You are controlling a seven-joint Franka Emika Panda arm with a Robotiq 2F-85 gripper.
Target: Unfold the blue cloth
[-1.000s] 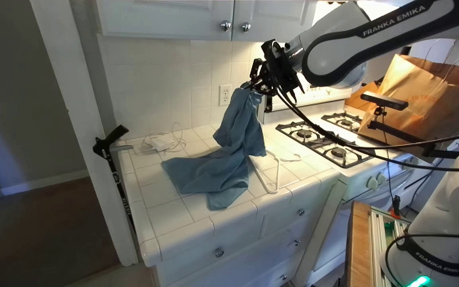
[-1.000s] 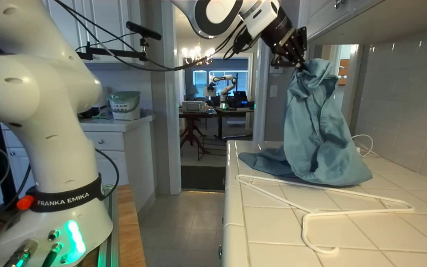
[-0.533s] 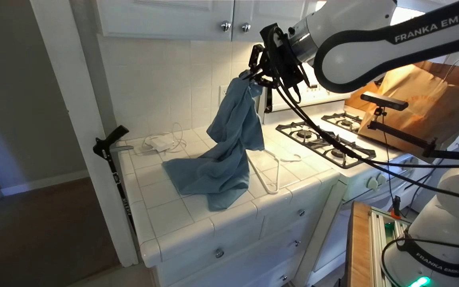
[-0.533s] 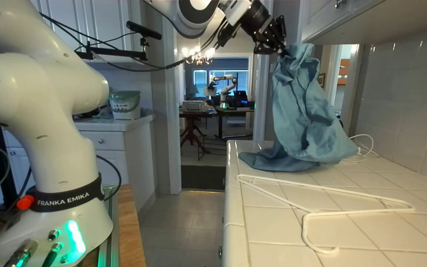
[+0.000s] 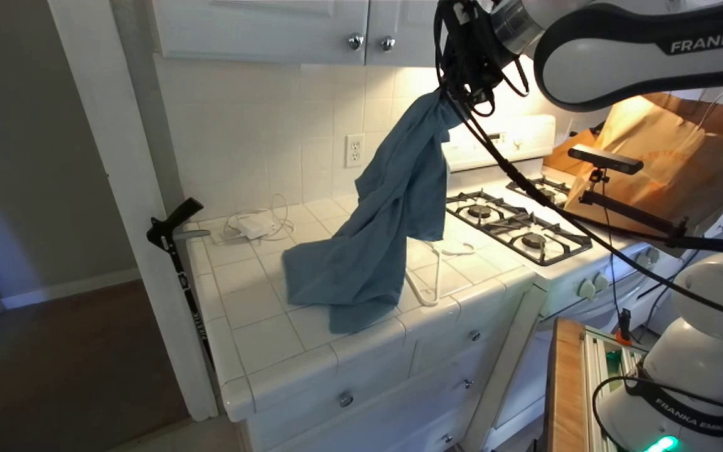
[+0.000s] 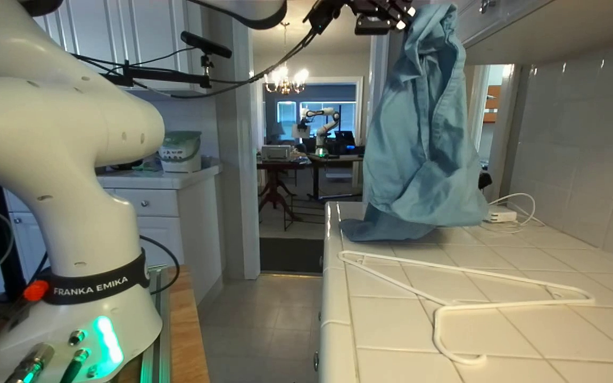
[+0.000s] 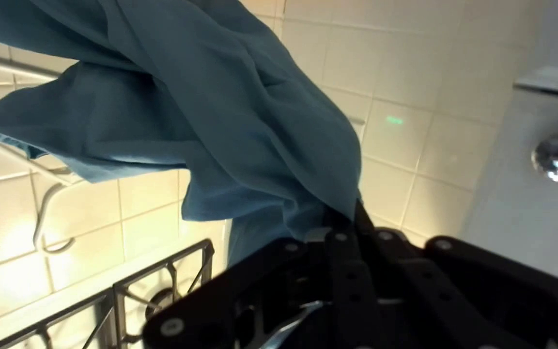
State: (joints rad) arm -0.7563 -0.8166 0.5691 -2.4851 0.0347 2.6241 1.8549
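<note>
Gripper (image 6: 406, 21) clamped tight on blue cloth (image 6: 421, 143), top end above counter (image 6: 551, 335), bottom draped on counter, white hanger (image 6: 514, 305) on counter too; exact pinch unclear.

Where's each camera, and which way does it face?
An exterior view: raised, looking down over countertop and stove to a wall outlet; arm and base show.
An exterior view: low, at the stove end, looking along the countertop toward a chandelier; base, arm and gripper show.
Wrist view: mounted behind the gripper, looking past it along the blue cloth; only the gripper shows.
Both exterior views share cloth and white hanger.
</note>
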